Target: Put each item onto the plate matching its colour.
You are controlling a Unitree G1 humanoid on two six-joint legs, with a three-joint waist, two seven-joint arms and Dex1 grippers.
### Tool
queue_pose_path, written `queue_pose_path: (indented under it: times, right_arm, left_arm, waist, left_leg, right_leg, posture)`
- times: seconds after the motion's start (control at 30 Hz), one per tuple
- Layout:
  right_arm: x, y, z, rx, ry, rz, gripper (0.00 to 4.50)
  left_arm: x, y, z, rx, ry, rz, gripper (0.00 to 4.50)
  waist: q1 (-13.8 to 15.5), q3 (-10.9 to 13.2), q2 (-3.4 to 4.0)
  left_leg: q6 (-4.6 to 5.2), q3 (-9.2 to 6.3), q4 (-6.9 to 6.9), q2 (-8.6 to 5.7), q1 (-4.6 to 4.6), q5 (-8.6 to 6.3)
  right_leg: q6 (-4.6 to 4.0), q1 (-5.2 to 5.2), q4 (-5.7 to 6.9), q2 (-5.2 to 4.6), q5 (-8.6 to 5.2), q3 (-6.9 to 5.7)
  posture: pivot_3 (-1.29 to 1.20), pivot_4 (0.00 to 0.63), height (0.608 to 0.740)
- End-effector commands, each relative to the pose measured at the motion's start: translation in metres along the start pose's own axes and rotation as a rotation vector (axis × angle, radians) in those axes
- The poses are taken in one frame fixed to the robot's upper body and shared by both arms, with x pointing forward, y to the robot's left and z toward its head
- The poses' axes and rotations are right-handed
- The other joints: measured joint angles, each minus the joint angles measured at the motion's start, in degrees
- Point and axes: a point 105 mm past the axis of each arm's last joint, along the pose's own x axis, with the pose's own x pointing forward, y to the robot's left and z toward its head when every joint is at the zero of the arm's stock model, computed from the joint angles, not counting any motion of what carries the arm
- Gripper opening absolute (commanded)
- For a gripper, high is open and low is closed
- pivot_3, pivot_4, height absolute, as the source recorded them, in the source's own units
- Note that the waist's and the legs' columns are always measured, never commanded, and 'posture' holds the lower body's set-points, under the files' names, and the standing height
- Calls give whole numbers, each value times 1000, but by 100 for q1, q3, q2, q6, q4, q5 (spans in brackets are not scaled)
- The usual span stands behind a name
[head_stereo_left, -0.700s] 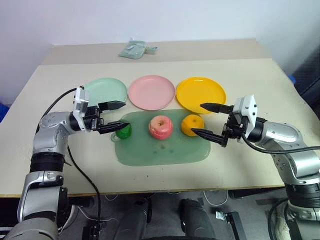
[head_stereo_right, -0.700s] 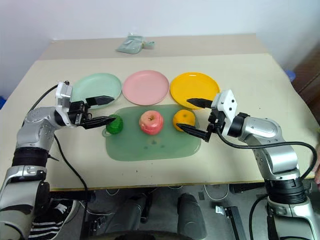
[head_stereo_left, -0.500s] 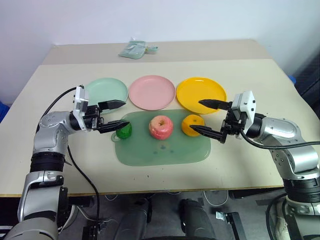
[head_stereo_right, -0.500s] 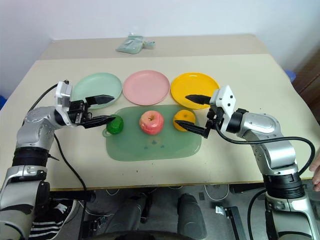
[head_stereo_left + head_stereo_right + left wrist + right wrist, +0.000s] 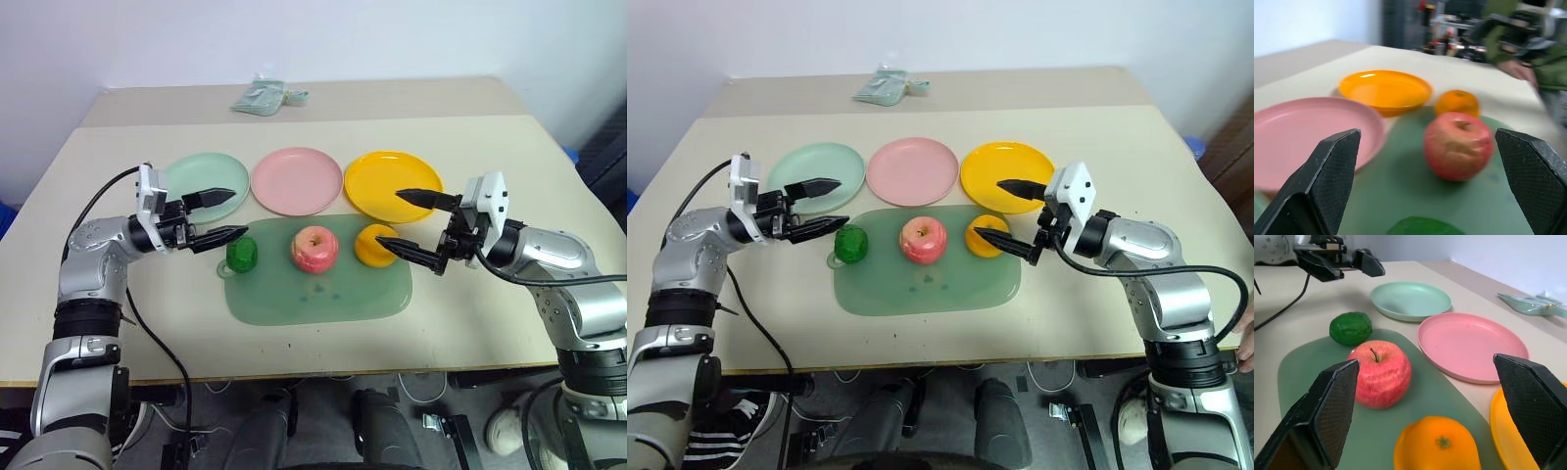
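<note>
On the green mat [image 5: 313,294] lie a dark green fruit [image 5: 242,256], a pink-red apple [image 5: 314,248] and an orange [image 5: 371,245] in a row. Behind them stand the mint green plate [image 5: 204,177], pink plate [image 5: 297,180] and yellow-orange plate [image 5: 392,184], all bare. My left gripper [image 5: 238,213] hovers open just left of the green fruit, pointing right. Just right of the orange, my right gripper [image 5: 389,217] is open, one finger over the yellow plate's rim and the other beside the orange. Neither holds anything. The right wrist view shows the apple [image 5: 1379,374] and orange [image 5: 1437,449] close ahead.
A pale green packet [image 5: 260,96] lies at the table's far edge. A person's hand [image 5: 1246,343] shows at the right border, and a person [image 5: 1518,49] is beyond the table's right end. Bare tabletop lies in front of the mat.
My left gripper has drawn back a little to the left, its lower finger no longer over the green fruit. The right gripper has edged slightly away from the front. Both stay open.
</note>
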Motion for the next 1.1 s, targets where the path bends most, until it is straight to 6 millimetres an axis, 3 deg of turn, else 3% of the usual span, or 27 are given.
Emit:
queue_pose_path:
  times: [0.03, 0.37, 0.6, 1.07, 1.1]
  right_arm:
    - [4, 0, 22, -22, -85, 27, 4473]
    - [17, 16, 19, -45, -107, 117, 4473]
    - [13, 13, 21, -59, -98, 103, 4473]
    - [9, 14, 18, -66, -73, 87, 4473]
    - [9, 14, 18, -67, -72, 85, 4496]
  left_arm:
    - [-4, 1, 6, 43, 16, 36, 4500]
    - [-14, -5, -10, -38, 74, 113, 4500]
    - [2, -18, -30, -22, 95, 87, 4500]
    - [12, -16, -65, -4, 193, 125, 4500]
    - [12, -14, -66, -3, 199, 137, 4245]
  waist:
    - [-8, 0, 0]
    - [12, 0, 1]
    - [6, 0, 1]
    - [10, 0, 1]
    - [9, 0, 1]
  left_leg:
    - [0, 0, 0, 0, 0, 0]
    - [0, -1, 0, 0, 0, 0]
    - [0, 1, -2, 0, 1, 0]
    - [0, 2, -2, 0, 0, 0]
    - [0, 2, -2, 0, 0, 0]
  right_leg:
    - [0, 0, 0, 0, 0, 0]
    - [0, 0, 0, 1, 0, 0]
    - [-2, -1, -1, -1, 1, 2]
    - [-3, -1, -1, -1, 1, 2]
    - [-3, -1, -1, -1, 1, 2]
  posture:
    - [0, 150, 740]
    - [0, 150, 740]
    - [0, 150, 740]
    - [0, 150, 740]
    - [0, 150, 740]
